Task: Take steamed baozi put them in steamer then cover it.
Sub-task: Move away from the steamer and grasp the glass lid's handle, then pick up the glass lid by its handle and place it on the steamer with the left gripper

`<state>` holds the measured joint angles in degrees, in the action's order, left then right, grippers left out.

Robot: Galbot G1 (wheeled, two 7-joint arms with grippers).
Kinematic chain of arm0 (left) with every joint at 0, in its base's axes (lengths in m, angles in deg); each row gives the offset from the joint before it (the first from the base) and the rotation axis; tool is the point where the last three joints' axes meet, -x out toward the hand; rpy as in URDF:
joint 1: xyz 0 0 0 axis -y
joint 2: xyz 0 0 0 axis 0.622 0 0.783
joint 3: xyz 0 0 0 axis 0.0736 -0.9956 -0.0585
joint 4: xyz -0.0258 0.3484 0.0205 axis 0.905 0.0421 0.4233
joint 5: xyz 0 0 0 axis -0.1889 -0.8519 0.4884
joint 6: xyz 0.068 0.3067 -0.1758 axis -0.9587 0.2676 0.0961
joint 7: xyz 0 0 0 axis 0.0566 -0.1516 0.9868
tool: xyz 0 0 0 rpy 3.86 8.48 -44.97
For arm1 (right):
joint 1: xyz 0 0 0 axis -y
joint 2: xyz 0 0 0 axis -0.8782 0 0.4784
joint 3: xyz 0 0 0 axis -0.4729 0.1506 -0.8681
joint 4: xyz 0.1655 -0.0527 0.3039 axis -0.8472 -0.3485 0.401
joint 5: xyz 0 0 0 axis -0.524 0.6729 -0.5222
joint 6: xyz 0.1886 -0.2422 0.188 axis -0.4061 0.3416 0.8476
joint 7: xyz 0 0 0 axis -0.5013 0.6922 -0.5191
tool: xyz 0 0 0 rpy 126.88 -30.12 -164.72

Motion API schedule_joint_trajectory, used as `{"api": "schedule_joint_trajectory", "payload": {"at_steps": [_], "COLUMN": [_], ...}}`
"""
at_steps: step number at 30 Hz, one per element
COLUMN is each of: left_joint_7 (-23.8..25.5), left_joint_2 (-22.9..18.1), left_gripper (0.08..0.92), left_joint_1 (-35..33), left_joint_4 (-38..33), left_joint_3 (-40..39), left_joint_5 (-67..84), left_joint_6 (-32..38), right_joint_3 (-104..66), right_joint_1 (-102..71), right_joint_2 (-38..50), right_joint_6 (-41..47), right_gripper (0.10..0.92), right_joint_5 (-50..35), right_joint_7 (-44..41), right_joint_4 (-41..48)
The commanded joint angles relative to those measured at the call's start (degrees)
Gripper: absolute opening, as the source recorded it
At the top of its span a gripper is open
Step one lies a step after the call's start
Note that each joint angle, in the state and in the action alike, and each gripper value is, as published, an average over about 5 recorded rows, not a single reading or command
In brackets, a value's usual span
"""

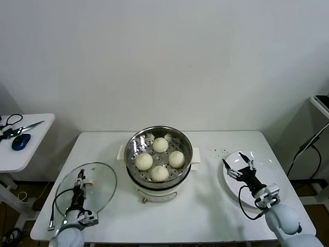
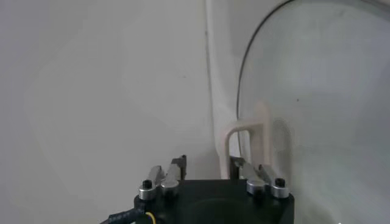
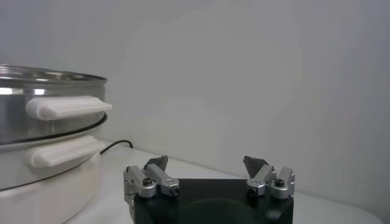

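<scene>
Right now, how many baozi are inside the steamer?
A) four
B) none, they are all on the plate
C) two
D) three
A: the head view shows four baozi lying on the perforated tray of the open steamer, while the white plate at the robot's right holds none and the glass lid lies on the table at the left.

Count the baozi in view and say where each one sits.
4, all on the steamer tray: one at the back, one at the robot's left, one at its right, one at the front. None seems hidden.
</scene>
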<state>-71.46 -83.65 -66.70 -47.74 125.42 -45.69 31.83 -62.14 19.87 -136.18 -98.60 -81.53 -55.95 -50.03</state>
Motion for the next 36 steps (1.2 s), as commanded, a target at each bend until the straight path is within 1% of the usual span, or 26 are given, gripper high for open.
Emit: {"api": "schedule_joint_trajectory", "payload": {"at_steps": [1, 5, 9, 12, 19, 22, 25, 27, 30, 33, 36], "left_joint_7": [-0.9, -1.3, -2.1, -2.4, -0.7, 0.4, 1.8, 2.7, 3.5, 4.9, 7.4], "left_joint_2": [0.2, 0.6, 1.5, 2.8, 6.3, 8.2, 10.5, 12.2, 16.0, 21.0, 26.2], "left_gripper": [0.429, 0.308, 0.196, 0.150, 0.147, 0.147, 0.147, 0.147, 0.147, 0.147, 0.147], "left_joint_1": [0.6, -0.2, -2.0, -4.6, -13.7, -17.2, -19.2, -19.7, -18.9, -16.7, -12.7], "left_joint_4": [0.7, -1.0, -4.8, -9.7, -25.3, -31.8, -37.0, -39.8, -42.9, -43.4, -43.4], "left_joint_3": [-0.2, -0.2, 0.1, 0.5, 3.0, 4.4, 5.2, 5.0, 2.8, -1.2, -7.0], "left_joint_5": [0.7, 1.7, 3.3, 5.1, 8.7, 9.8, 11.2, 12.1, 12.3, 12.3, 13.3], "left_joint_6": [-0.3, -0.1, 0.3, 0.3, -1.5, -3.4, -6.2, -8.6, -13.1, -17.4, -22.3], "right_joint_3": [-0.1, -0.3, -0.5, -0.8, -1.1, -1.1, -1.0, -0.9, -0.6, -0.2, 0.3], "right_joint_1": [0.1, 0.2, 0.3, 0.4, 1.0, 1.5, 1.9, 2.3, 2.9, 3.6, 4.2], "right_joint_2": [-0.5, -0.8, -0.9, -0.9, -0.5, -0.3, -0.1, 0.0, 0.3, 0.4, 0.5], "right_joint_6": [-0.2, -0.3, -0.6, -0.7, -1.1, -1.1, -1.1, -1.1, -1.2, -1.3, -1.3], "right_gripper": [0.823, 0.823, 0.823, 0.823, 0.823, 0.823, 0.823, 0.823, 0.823, 0.823, 0.823], "right_joint_5": [0.9, 0.9, 1.0, 0.9, 0.9, 0.9, 1.0, 1.1, 1.2, 1.3, 1.6], "right_joint_7": [-0.1, -0.2, -0.3, -0.4, -0.7, -0.7, -0.8, -0.8, -0.9, -0.9, -0.9], "right_joint_4": [0.2, 0.4, 0.8, 1.2, 2.3, 2.8, 3.5, 3.9, 4.7, 5.4, 6.1]}}
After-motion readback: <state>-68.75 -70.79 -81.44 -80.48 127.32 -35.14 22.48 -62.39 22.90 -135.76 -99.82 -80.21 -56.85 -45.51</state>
